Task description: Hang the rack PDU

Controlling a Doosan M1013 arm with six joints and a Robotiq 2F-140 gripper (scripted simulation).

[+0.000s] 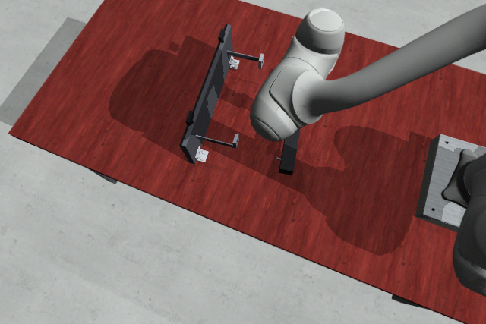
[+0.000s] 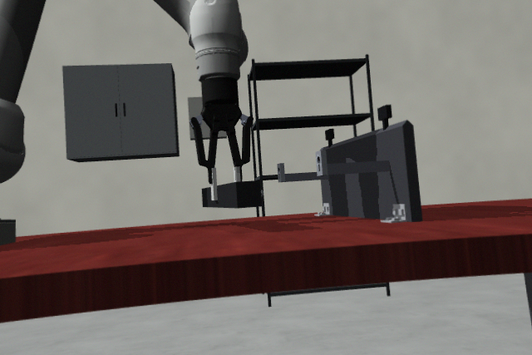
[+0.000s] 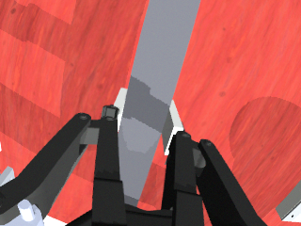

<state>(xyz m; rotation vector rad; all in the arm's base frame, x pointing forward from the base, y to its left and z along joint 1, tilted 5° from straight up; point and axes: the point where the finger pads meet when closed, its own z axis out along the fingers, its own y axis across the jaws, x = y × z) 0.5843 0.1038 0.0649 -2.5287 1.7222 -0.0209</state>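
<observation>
The rack PDU point(image 1: 287, 157) point(image 2: 237, 194) point(image 3: 168, 32) is a long dark grey bar. My gripper point(image 2: 224, 179) point(image 3: 144, 104) is shut on it across its width and holds it a little above the red table point(image 1: 118, 18) point(image 2: 258, 256). In the top view the wrist hides the fingers and most of the bar; a small button point(image 1: 279, 158) shows on the side that faces the stand. The dark stand panel point(image 1: 207, 92) point(image 2: 371, 173) carries two arms that end in keyhole plates point(image 1: 260, 60) point(image 1: 235, 139) point(image 2: 281, 171). The PDU hangs apart from the plates, on their open side.
The robot's grey base plate point(image 1: 441, 179) sits at the table's right end. White angle brackets point(image 1: 201, 154) point(image 1: 234, 63) fix the stand to the table. A black shelf point(image 2: 309, 119) and a grey cabinet point(image 2: 120, 110) stand in the background.
</observation>
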